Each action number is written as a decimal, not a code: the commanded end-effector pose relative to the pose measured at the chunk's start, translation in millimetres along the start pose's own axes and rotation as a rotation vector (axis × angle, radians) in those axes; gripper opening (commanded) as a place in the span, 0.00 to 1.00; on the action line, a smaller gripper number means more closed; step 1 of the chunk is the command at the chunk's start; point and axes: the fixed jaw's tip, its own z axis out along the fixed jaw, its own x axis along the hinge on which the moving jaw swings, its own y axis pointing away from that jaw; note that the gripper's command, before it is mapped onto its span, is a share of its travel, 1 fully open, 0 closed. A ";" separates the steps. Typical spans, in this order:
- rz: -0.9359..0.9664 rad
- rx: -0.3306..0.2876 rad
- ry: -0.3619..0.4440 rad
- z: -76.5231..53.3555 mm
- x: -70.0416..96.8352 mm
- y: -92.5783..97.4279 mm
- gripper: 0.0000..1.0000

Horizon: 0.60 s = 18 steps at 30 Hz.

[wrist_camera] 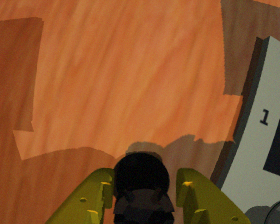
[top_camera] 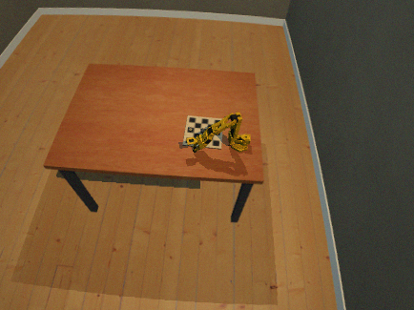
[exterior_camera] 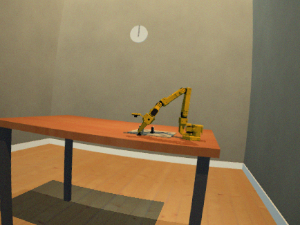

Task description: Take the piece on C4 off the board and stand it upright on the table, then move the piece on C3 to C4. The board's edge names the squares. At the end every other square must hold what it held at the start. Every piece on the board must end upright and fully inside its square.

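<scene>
A black chess piece [wrist_camera: 144, 200] stands on the bare table just off the board's edge, next to the row marked 1. My gripper [wrist_camera: 145, 181] is down around it, one yellow finger on each side, slightly open with thin gaps to the piece. In the top and exterior views the gripper [top_camera: 193, 146] is low at the near left corner of the checkered board [top_camera: 205, 128]. Another dark piece [exterior_camera: 152, 129] stands upright on the board behind it. I cannot read which square it is on.
The arm's yellow base [top_camera: 240, 141] sits on the table right of the board, close to the table's right edge. The board's edge [wrist_camera: 256, 160] runs along the right of the wrist view. A dark rounded shape [wrist_camera: 271, 218] shows at its lower right.
</scene>
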 end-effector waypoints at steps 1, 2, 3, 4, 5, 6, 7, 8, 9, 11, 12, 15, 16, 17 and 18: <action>-0.002 -0.008 0.023 2.7 6.4 3.6 0.12; -0.001 -0.009 0.023 2.7 6.4 3.9 0.12; -0.001 -0.009 0.023 2.7 6.4 3.9 0.12; -0.001 -0.009 0.023 2.7 6.4 3.9 0.12; -0.001 -0.009 0.023 2.7 6.4 4.0 0.12; -0.001 -0.009 0.023 2.7 6.4 4.1 0.12; -0.001 -0.010 0.023 2.7 6.4 4.1 0.12; -0.001 -0.010 0.023 2.7 6.4 4.1 0.12; -0.001 -0.010 0.023 2.6 6.4 4.1 0.12; -0.001 -0.010 0.023 2.5 6.3 4.1 0.12; -0.001 -0.010 0.023 2.3 6.2 4.1 0.12; -0.001 -0.010 0.023 1.4 5.5 4.1 0.12; -0.001 -0.010 0.023 0.9 5.2 4.1 0.12; -0.001 -0.010 0.023 0.3 4.8 4.1 0.12; -0.001 -0.010 0.023 -0.4 4.4 4.1 0.12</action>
